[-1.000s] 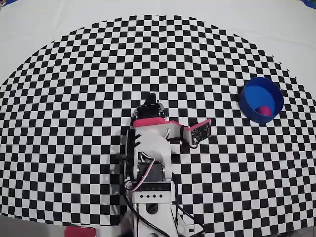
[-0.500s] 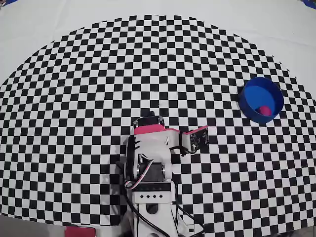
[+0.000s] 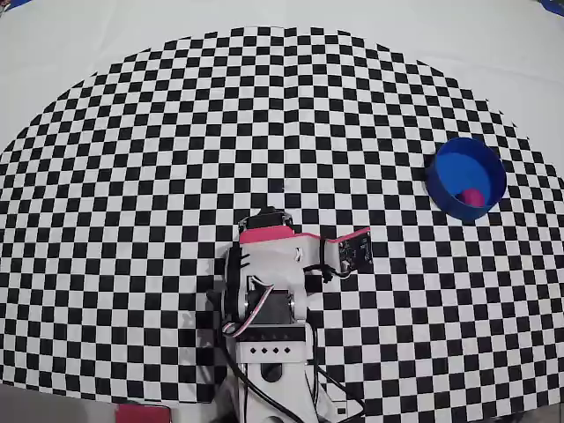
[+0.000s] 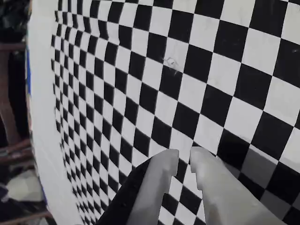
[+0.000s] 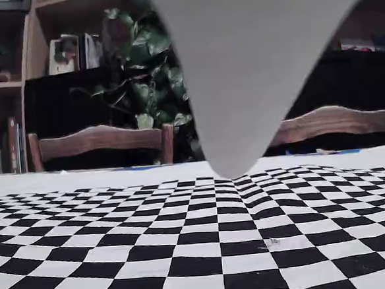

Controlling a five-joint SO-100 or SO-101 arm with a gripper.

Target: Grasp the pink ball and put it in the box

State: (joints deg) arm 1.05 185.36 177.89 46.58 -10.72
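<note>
Ball (image 3: 473, 196) inside the box (image 3: 449, 163) at the checkered surface's (image 3: 132, 176) right edge (overhead view), gripper (image 4: 184, 158) nearly closed, empty, well apart near the arm's base.

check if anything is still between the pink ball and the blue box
Nothing visible is. In the overhead view the pink ball already lies inside the blue box, at the right edge of the checkered mat. The gripper is empty, back near the arm's base.
</note>
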